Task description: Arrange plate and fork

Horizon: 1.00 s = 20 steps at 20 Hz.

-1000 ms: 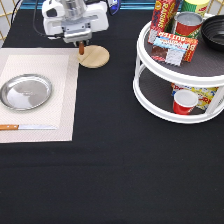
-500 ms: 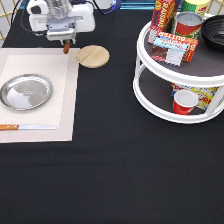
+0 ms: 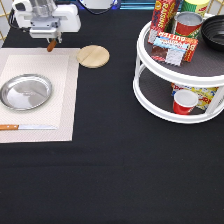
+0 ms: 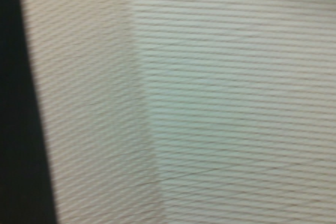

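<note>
The gripper (image 3: 51, 41) hangs at the exterior view's top left, clamped on the fork (image 3: 51, 46); only its orange-brown handle end shows, over the placemat's (image 3: 65, 100) top edge. Below lies the plate (image 3: 26, 92), round shiny silver, raised rim, on the placemat, on the black worktop (image 3: 125, 165).

Wrist view, close-up: pale cream woven placemat w/ fine ribbed weave (image 4: 225, 110) fills most of frame. Faint lengthwise tonal step runs through it, one side slightly warmer, the other cooler. Black table surface (image 4: 15, 125) forms a narrow strip along one mat edge.
</note>
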Available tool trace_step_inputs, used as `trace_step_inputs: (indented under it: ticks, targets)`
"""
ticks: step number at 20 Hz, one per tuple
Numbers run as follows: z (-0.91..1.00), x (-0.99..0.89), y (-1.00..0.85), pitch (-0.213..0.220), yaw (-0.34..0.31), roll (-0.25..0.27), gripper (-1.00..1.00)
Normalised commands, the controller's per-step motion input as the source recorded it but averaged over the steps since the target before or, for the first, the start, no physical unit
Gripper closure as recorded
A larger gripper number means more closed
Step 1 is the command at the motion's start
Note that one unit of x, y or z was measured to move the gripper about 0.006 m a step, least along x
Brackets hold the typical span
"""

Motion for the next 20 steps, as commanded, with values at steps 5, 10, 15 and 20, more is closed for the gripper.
trace_step_inputs:
  ticks: [5,10,15,20]
  targets:
    - [0.00,0.02,-0.06,0.003,-0.338,-0.006,1.00]
    - [0.00,0.16,-0.01,0.001,-0.338,-0.022,1.00]
    - [0.00,0.31,-0.09,0.011,-0.285,-0.044,1.00]
    - [0.03,0.41,-0.26,0.067,-0.209,-0.067,1.00]
